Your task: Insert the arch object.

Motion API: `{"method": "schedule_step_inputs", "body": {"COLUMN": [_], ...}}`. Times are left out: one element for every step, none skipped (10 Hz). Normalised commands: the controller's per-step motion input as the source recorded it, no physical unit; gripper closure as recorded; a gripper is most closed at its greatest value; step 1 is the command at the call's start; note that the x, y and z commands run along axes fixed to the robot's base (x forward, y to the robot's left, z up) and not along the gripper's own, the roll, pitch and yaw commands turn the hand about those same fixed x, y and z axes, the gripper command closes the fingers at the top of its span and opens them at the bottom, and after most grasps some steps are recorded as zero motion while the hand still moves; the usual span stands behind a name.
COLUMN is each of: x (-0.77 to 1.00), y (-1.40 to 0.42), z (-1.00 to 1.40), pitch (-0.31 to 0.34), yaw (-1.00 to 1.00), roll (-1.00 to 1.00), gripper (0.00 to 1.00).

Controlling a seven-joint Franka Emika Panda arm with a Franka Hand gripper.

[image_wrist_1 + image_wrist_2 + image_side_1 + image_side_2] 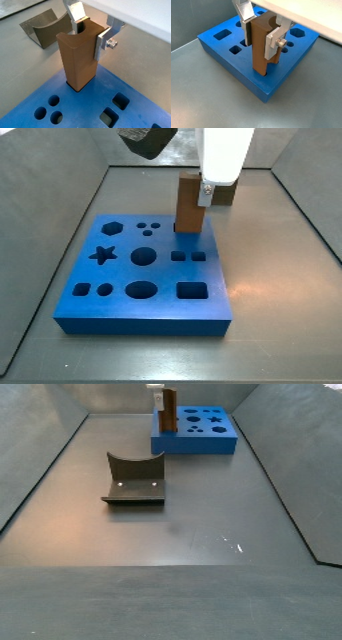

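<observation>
**A:** What is in the scene?

**B:** A blue board [147, 278] sits on a grey surface [187, 534] with low grey walls around it. Its top is cut with holes: a star, a hexagon, circles, squares and rounded slots.

**A:** Where is the bar?

**B:** The bar [260, 47] is long, orange-brown and notched. It stands upright at a corner of the board, in one side view at the board's edge nearest the back wall. In both wrist views its lower end sits in a hole in the board [79, 89], with most of its length still above the top face.

**A:** And the claw?

**B:** The claw [90, 29] is at the bar's upper end, closed on it. In both wrist views the flat silver fingers [274, 42] press on opposite sides of the bar. In a side view a white part of the arm comes down from above onto the bar [191, 206].

**A:** Anything else on the surface?

**B:** A dark fixture [134, 481], an L-shaped bracket on a base plate with a curved dip along its top edge, stands well apart from the board [201, 432], out on the open surface. It also shows beyond the bar in a wrist view [43, 29].

**A:** Any writing, brands or labels?

**B:** None that I can read on the board, bar, claw or fixture.
</observation>
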Motion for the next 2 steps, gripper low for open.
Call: {"method": "schedule_step_inputs", "body": {"x": [0.0,0.0], "y": [0.0,0.0], "z": [0.0,0.0], "pitch": [-0.006,0.0], "yaw": [0.0,0.0], "roll": [-0.01,0.0], "gripper": [1.0,1.0]}}
